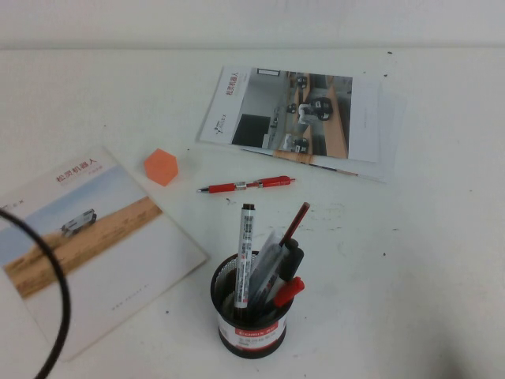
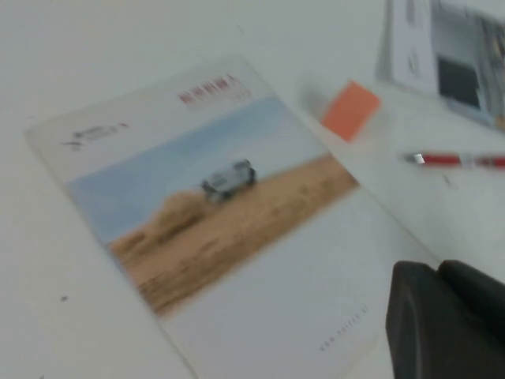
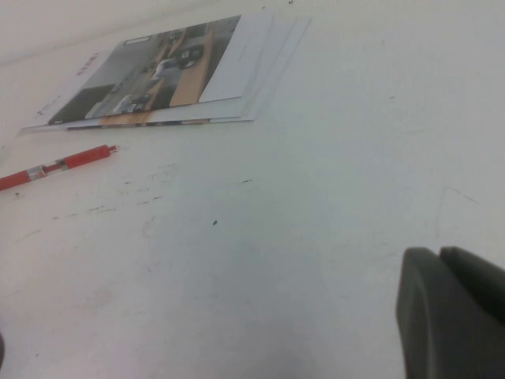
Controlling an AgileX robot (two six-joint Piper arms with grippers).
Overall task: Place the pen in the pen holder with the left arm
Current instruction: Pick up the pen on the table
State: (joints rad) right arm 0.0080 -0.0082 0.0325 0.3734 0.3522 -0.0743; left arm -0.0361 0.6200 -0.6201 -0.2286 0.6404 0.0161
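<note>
**Pen still on the table, left arm not yet on it**

Take the pen holder (image 1: 251, 312) as the mark: it stands nearest the robot, a black mesh cup already crowded with a white marker (image 1: 246, 254), a dark-red pencil (image 1: 296, 223) and other pens. Just beyond it lies the pen (image 1: 246, 186), flat on the white table (image 1: 410, 276), nothing touching it. To the holder's left lies a booklet with a desert picture (image 1: 87, 237), and short of it hangs the left gripper (image 2: 446, 320), fingers pressed together and holding nothing. The right gripper (image 3: 454, 312) sits low over bare table to the holder's right, and its fingers look pressed together too.

Beyond the pen lie an orange block (image 1: 162, 166) and, farthest off, a stack of brochures (image 1: 296, 118).

I'd say the reach is under way. Next the left gripper must spread its fingers, cross to the pen and come down astride the barrel.
</note>
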